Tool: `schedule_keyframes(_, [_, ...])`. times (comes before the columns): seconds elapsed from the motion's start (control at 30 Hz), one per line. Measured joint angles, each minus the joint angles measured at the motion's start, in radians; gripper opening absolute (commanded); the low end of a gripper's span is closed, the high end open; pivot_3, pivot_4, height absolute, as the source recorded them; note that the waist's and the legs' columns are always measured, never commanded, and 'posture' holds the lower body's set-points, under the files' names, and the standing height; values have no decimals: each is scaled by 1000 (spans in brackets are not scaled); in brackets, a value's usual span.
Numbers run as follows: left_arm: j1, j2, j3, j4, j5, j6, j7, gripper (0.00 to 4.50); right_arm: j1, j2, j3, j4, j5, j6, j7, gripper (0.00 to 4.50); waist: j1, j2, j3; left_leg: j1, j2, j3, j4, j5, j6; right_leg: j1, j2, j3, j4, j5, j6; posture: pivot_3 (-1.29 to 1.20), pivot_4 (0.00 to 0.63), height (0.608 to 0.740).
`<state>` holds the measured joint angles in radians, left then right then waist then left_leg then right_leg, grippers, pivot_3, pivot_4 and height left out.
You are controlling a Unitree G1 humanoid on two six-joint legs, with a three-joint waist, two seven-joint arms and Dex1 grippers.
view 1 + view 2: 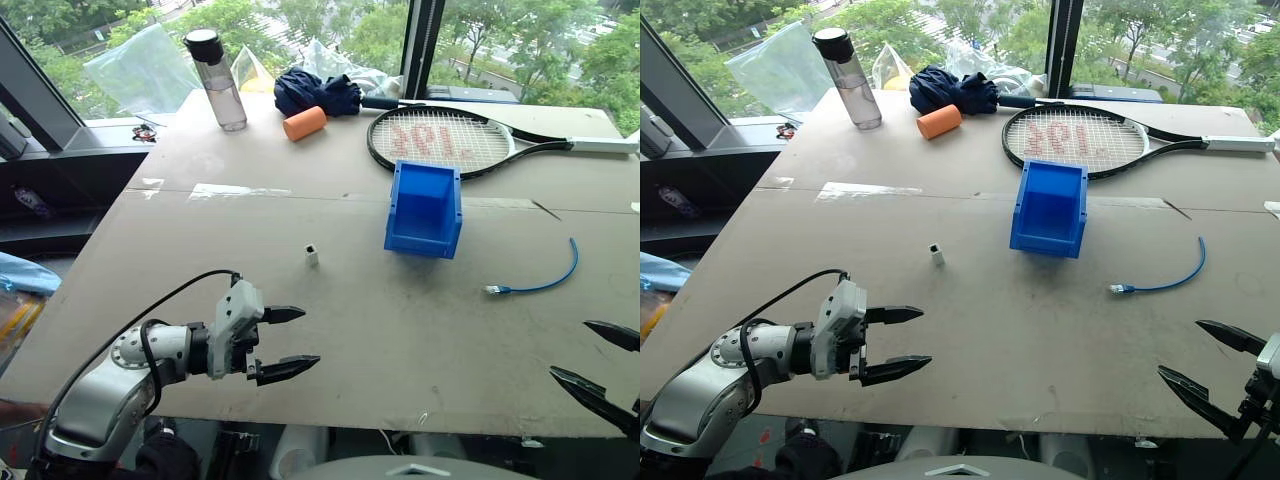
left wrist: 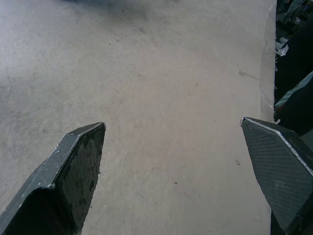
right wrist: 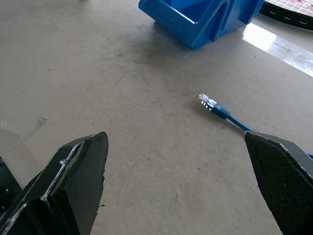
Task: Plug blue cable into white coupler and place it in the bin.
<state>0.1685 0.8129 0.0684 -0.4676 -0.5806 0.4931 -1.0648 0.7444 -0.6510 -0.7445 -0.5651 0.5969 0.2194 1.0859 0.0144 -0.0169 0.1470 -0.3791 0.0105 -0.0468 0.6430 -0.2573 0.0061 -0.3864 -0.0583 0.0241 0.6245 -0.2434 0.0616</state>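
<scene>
The blue cable (image 1: 545,278) lies curved on the table at the right, its clear plug (image 3: 206,101) pointing left. The white coupler (image 1: 312,255) stands upright near the table's middle, left of the blue bin (image 1: 425,208), which holds nothing. My left gripper (image 1: 288,343) hovers open over the near left part of the table, well short of the coupler, nothing between its fingers. My right gripper (image 1: 597,362) is open at the near right edge, a short way in front of the cable, with nothing held.
A tennis racket (image 1: 450,140) lies behind the bin. Further back are an orange cylinder (image 1: 304,123), a dark blue cloth (image 1: 317,92), a clear water bottle (image 1: 218,80) and plastic bags. The table's front edge (image 1: 330,425) runs just below both grippers.
</scene>
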Motion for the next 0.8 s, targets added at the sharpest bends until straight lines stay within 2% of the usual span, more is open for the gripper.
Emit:
schedule_keyframes(0.17, [-34,-37,0,-2,-15,4,13,4492,-76,-29,51,8,-35,25,-47,4500,-1,0,0,0,0,1,1,0,0,0,0,1,0,0,0,0,150,740])
schedule_keyframes(0.27, [-97,-79,-2,-16,-50,43,63,4492,-109,-105,92,9,-67,85,-74,4500,0,0,0,0,-1,1,2,0,0,0,0,1,0,1,-2,0,150,740])
schedule_keyframes(0.33, [-162,-89,-39,-17,-48,63,82,4492,-187,-197,179,4,-94,185,-113,4500,0,-1,0,0,-2,3,3,0,0,0,1,0,0,2,-3,0,150,740])
schedule_keyframes(0.37, [-176,-93,-51,-20,-48,65,82,4492,-208,-209,197,0,-99,204,-120,4500,0,-1,0,-1,-3,5,3,0,0,0,1,0,0,2,-3,0,150,740])
schedule_keyframes(0.43, [-189,-76,-84,-22,-29,61,62,4492,-314,-254,285,4,-127,256,-153,4500,-4,-1,0,0,-3,7,3,0,1,0,3,1,0,2,-3,0,150,740])
schedule_keyframes(0.47, [-200,-62,-101,-18,-14,56,44,4492,-421,-279,367,32,-152,283,-168,4500,-13,-3,1,1,-1,8,3,0,1,0,4,2,0,2,-3,0,150,740])
schedule_keyframes(0.57, [-238,-77,-127,-20,-6,56,51,4492,-599,-314,493,114,-203,316,-187,4500,-12,-2,2,0,-2,8,4,-1,1,0,4,2,0,2,-4,0,150,740])
schedule_keyframes(0.67, [-241,-82,-146,-48,-5,71,74,4492,-752,-362,619,239,-260,336,-154,4500,-2,-2,2,0,-2,8,4,-2,3,0,4,2,0,3,-4,0,150,740])
schedule_keyframes(0.8, [-228,-73,-149,-87,-8,81,87,4492,-899,-363,738,365,-290,331,-86,4500,-2,-2,2,-1,-2,9,5,-2,3,0,4,3,0,3,-3,0,150,740])
